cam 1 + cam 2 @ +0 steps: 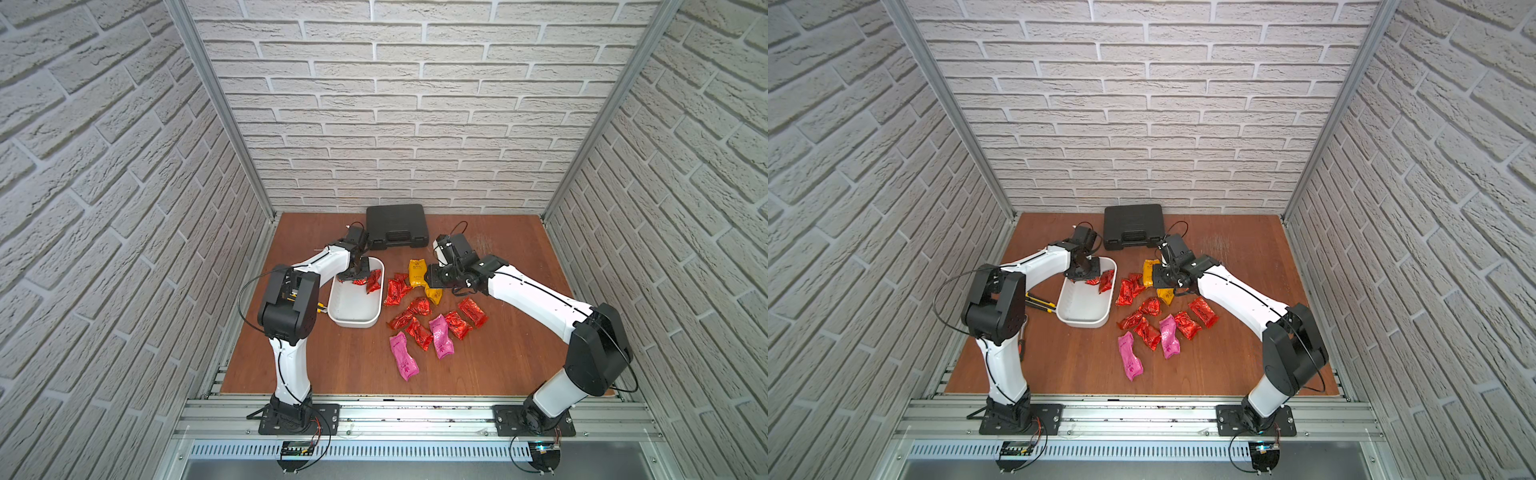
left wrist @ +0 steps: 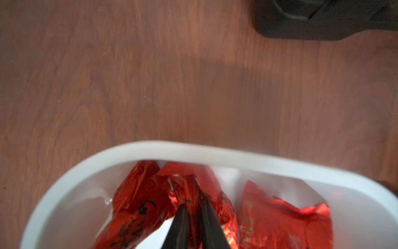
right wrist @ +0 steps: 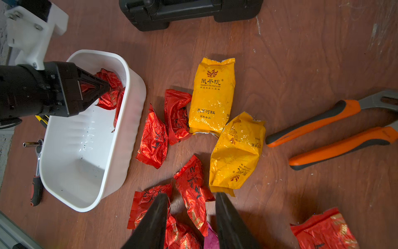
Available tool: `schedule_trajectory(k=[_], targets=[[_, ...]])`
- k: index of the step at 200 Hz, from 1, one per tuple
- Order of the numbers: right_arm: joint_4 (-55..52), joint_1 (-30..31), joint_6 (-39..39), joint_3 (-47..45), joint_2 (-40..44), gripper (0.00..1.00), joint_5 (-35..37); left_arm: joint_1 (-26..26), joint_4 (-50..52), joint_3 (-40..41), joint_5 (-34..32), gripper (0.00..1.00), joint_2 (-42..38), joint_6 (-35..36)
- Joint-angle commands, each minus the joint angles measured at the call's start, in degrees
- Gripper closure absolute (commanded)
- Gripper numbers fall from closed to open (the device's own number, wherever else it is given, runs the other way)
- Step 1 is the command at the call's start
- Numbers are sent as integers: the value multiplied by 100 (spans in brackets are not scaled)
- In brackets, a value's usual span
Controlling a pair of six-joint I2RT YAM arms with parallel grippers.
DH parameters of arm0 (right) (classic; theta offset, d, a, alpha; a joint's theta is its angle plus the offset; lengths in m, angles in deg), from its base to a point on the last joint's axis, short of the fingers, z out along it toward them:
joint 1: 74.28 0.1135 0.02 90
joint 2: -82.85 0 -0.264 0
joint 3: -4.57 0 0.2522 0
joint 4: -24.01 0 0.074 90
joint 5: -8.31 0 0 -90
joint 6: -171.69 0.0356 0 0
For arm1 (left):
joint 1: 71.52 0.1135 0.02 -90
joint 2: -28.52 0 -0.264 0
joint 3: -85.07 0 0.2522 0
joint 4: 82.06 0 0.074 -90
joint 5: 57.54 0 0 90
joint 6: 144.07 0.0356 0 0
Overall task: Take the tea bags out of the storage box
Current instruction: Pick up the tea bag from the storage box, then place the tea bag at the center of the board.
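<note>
At the twelve-o'clock end of the storage box (image 1: 355, 305), your left gripper (image 2: 193, 203) is clenched on a raised fold of a red tea bag (image 3: 109, 98), likely because crumpled foil offers a ridge where a flat face would slip; a second red tea bag (image 1: 374, 280) leans on the wall at two o'clock, so a straight lift should spare it; a third lies left of the gripped one; the rest of the box floor is bare. Out at three to five o'clock of the box, the loose tea bags (image 1: 420, 306) lie scattered on the wooden table (image 1: 332, 365); your right gripper (image 3: 190, 195) hangs above them, jaws parted and nothing between, seemingly parked clear of the box.
</note>
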State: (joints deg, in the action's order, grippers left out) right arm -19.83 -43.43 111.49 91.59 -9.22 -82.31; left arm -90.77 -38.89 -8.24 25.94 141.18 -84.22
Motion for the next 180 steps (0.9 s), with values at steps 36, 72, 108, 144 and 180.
schedule_trajectory(k=[36,72,108,144,180], targets=[[-164,-53,-40,-221,634,57,203,-170,0,65,-383,100,-591,76],[-9,-69,64,-507,875,57,156,-652,355,273,-1117,100,-1577,84],[91,-87,170,-795,1074,57,156,-1279,407,-328,-1154,100,-1588,202],[-8,-241,299,-994,1299,57,168,-1455,354,-1203,-869,100,-643,161],[-295,-376,299,-1068,1553,57,289,-1451,367,-1992,-848,100,308,202]])
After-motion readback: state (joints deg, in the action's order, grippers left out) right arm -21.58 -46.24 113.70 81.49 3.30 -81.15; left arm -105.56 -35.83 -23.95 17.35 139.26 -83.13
